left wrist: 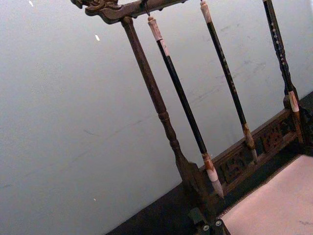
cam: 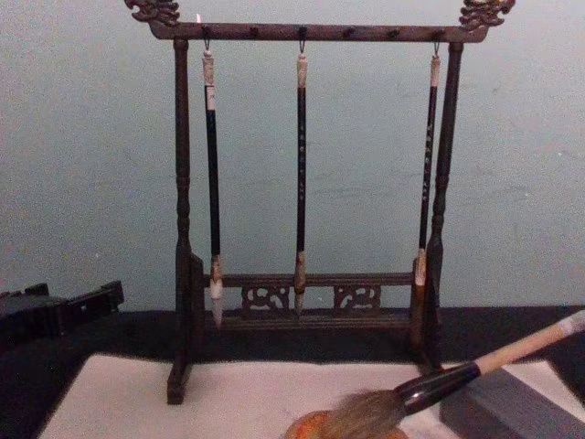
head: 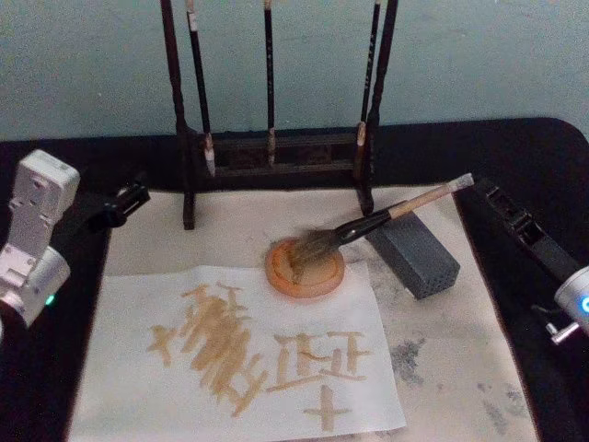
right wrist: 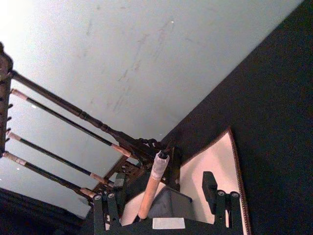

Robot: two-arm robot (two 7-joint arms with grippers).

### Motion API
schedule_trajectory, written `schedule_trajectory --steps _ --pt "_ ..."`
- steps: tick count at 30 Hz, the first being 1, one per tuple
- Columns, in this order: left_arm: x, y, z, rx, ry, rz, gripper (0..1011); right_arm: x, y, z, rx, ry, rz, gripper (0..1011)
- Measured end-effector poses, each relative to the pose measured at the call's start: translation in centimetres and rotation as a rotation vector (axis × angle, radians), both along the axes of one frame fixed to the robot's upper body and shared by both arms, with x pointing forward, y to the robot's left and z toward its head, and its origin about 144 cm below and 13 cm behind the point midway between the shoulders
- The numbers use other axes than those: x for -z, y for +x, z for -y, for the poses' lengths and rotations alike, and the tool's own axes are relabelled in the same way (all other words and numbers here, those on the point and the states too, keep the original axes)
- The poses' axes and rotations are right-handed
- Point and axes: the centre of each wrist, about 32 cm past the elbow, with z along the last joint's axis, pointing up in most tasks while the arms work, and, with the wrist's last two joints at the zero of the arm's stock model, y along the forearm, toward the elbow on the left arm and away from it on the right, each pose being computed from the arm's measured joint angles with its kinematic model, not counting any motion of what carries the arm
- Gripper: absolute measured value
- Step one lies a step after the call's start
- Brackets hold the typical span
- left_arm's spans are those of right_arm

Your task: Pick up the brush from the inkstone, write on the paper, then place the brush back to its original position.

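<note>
We see the brush (head: 375,220) lying at a slant. Its bushy grey-brown bristles rest in the round orange inkstone (head: 305,288) and its glossy black ferrule sits just above the rim. Its pale tan handle rises over a grey block (head: 420,255) to a whitish end. The bristles look loose and splayed.

The right end effector (right wrist: 161,195) sits at that whitish end with its fingers (right wrist: 104,205) spread wide. From the right wrist we see the handle running between them, and neither side presses on it. The left end effector (head: 132,197) is off at the far left edge of the mat. It is set wide open.

The paper (head: 129,318) lies flat in front of the inkstone, which sits at its far edge. It carries clusters of tan crossing strokes. Under it is a cream felt mat (head: 479,304) with a dark stitched border and grey ink smudges on its right side. The mat lies on a black desk (head: 520,147).

Behind stands a dark carved wooden rack (cam: 302,294) with three thin dark-handled brushes (cam: 301,165) hanging tip down from its top bar. Behind that is a pale blue-green wall (cam: 82,165) with faint scuffs.
</note>
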Motion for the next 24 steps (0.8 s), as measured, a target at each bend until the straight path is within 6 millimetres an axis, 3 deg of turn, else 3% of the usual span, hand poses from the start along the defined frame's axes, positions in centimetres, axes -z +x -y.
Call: schedule_trajectory --steps 24 --pt "0.0 0.0 0.0 0.0 0.0 0.0 1002 0.5 2.5 -1.1 -0.039 0.109 -0.072 1001"
